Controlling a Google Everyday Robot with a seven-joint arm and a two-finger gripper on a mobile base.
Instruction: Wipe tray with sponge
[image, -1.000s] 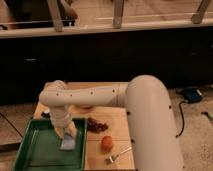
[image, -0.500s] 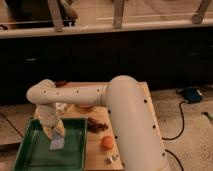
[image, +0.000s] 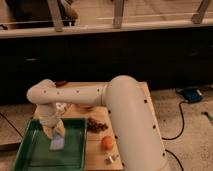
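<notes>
The green tray (image: 30, 155) lies at the lower left, on the left end of a light wooden table. The pale bluish-white sponge (image: 57, 144) hangs tilted above the tray floor, near its middle. My gripper (image: 55, 133) reaches down from the white arm and grips the sponge's upper edge, holding it above the tray floor. The arm's elbow (image: 42, 95) bends above the tray's far rim.
A round orange-brown fruit (image: 107, 142) lies on the wooden board (image: 95, 150) right of the tray. A dark cluster of grapes (image: 96, 125) lies beyond it. A small metal object (image: 111, 159) sits near the front edge. A dark counter stands behind.
The arm has swung left, then stayed still, carrying the sponge above the tray floor. The sponge now hangs slightly nearer the tray's middle.
</notes>
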